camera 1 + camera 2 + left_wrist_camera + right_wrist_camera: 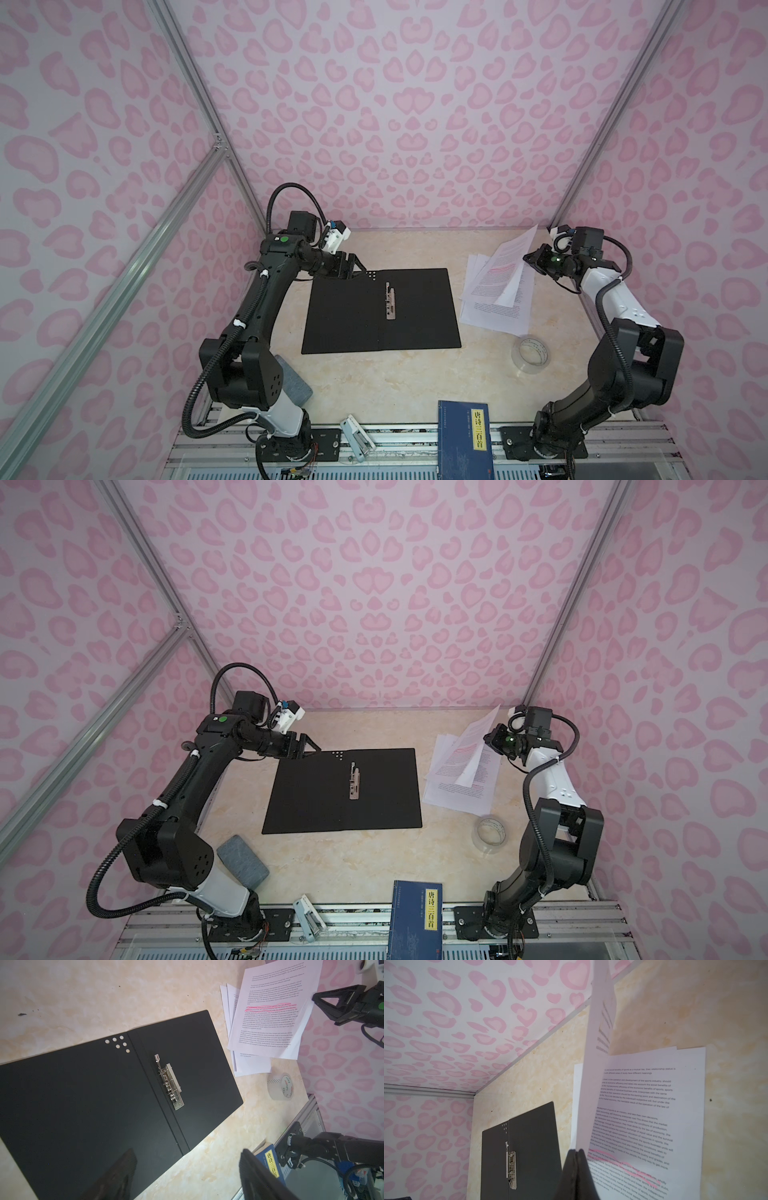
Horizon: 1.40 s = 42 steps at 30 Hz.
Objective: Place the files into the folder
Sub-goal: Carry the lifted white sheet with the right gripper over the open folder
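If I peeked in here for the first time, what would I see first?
Probably the big black folder, lying open flat in the middle of the table with its metal clip showing. On the right, the right gripper pinches one white sheet, holding it tilted up over the pile of files. All around stand walls covered in pink hearts.

At the middle of the table (395, 382), open and flat, black inside up, metal clip (390, 300) right of the spine: folder (345, 320). Just beside its right edge, toward the far right corner, loosely fanned: files (494, 309), white, printed, pink-highlighted; top sheet (510, 266) lifted, steeply tilted.
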Available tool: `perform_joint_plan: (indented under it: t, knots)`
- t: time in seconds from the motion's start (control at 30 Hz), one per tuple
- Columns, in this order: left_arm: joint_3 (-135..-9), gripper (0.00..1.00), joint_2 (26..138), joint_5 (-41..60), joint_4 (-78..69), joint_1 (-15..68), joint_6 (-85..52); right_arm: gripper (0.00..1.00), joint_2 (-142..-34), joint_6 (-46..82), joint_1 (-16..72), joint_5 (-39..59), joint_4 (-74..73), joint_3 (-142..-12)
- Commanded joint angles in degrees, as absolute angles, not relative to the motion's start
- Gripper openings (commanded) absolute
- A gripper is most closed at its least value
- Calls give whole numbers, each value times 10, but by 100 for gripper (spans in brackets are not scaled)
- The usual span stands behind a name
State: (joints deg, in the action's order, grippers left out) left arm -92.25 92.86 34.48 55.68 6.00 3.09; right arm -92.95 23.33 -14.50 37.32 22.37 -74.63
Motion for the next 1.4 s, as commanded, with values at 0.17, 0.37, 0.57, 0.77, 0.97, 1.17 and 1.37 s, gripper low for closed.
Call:
perform_joint_plan:
  t: [0.17, 0.37, 0.57, 0.77, 0.97, 1.17, 1.37]
  knots:
    - [-919, 81, 925, 344, 515, 60, -24, 0, -897, 199, -92, 357, 307, -805]
    - [-914, 81, 930, 337, 509, 54, -51, 0, -869, 200, -52, 350, 336, -846]
    - [-894, 81, 925, 333, 496, 36, -79, 0, -862, 206, 5, 345, 364, -893]
    - [-873, 81, 909, 324, 485, 14, -92, 0, -858, 234, 77, 342, 348, -900]
    - [-863, 82, 903, 328, 478, 7, -99, 0, -870, 283, 158, 350, 289, -878]
    - [-863, 81, 905, 332, 480, 7, -97, 0, -856, 326, 215, 357, 243, -876]
    - [-866, 81, 910, 339, 481, 7, -101, 0, -829, 359, 215, 368, 191, -812]
